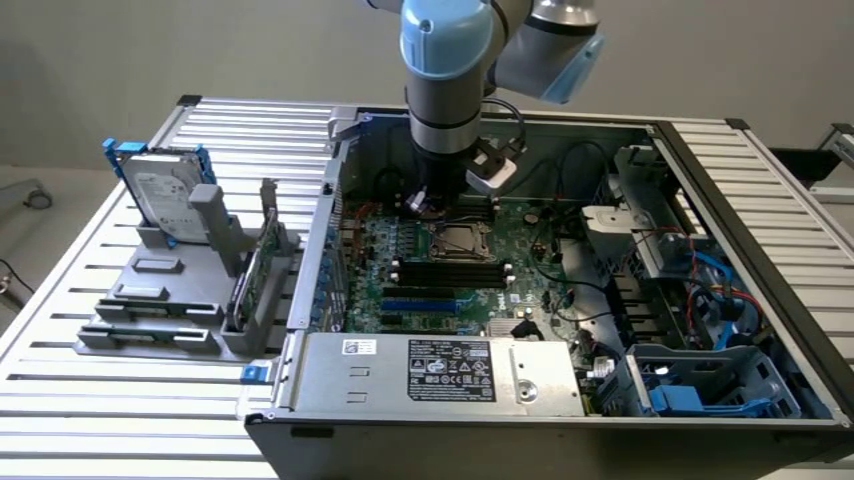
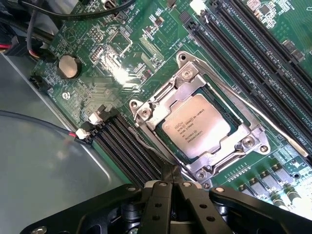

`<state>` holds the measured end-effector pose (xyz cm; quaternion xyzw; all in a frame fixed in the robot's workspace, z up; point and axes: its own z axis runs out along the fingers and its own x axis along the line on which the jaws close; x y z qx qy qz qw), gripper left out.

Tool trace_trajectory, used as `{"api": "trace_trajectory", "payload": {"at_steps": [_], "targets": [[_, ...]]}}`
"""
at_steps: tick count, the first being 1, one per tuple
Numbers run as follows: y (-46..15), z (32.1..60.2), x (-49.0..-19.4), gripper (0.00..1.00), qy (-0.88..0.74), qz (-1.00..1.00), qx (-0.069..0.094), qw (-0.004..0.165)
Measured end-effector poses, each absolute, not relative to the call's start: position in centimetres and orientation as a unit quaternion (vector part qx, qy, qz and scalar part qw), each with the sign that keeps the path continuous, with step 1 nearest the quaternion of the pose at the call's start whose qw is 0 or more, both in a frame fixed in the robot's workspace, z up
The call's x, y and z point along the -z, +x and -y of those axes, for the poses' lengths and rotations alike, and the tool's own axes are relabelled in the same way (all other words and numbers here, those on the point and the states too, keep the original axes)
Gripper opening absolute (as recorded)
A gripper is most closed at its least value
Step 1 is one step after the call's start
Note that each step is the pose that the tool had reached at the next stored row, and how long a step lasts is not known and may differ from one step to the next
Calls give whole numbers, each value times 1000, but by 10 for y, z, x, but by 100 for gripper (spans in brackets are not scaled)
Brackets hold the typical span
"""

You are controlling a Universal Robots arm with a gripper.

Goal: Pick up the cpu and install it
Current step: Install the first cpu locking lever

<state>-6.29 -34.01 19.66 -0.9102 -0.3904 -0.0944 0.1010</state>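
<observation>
Left of the case (image 1: 534, 450) stands the hard drive (image 1: 167, 190); inside, we find the cpu (image 2: 195, 126) already seated in its socket frame (image 2: 146, 113), so placing looks done. Our pincer (image 2: 171, 180), fingers together and empty, hovers just beside.

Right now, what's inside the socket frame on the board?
The cpu lies flat inside the socket frame, printed lid up. Whatever lies under it is covered by the lid.
</observation>
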Motion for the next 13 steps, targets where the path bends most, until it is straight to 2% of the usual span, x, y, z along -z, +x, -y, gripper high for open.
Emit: {"api": "trace_trajectory", "payload": {"at_steps": [13], "targets": [[-62,340,-194,11,-910,390,95,101]]}}
